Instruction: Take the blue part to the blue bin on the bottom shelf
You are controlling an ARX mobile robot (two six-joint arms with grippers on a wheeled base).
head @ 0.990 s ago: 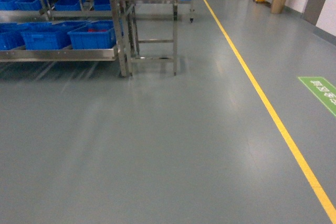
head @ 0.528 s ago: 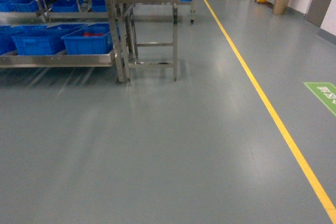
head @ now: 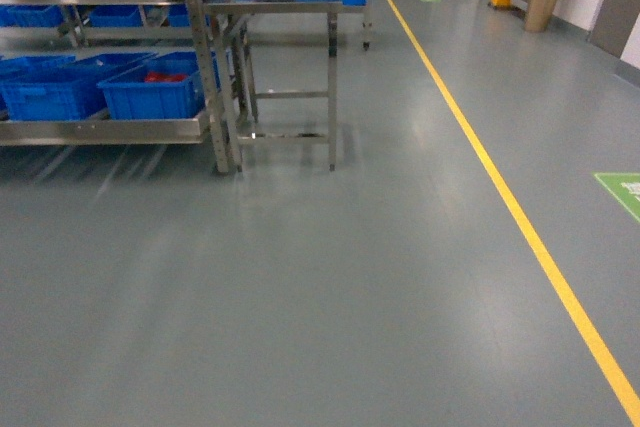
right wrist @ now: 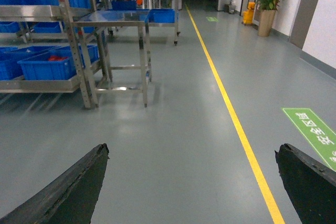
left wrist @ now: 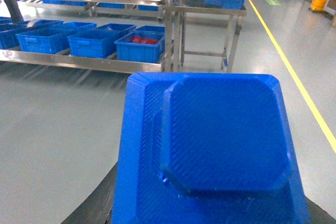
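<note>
The right gripper [right wrist: 191, 149] has its jaws wide, holding nothing. The blue part [left wrist: 210, 145], held in the left gripper, hides most of its jaws. The bottom shelf [head: 100, 129] carries blue bins [head: 150, 95].

The held blue part [left wrist: 210, 145] is filling the lower middle of the left wrist view, hiding most of that hand. The bottom shelf [head: 100, 129] is running off the head view's left edge.

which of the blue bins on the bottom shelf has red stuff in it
The rightmost blue bin on the bottom shelf, beside the perforated steel upright; it alone shows red parts inside.
</note>
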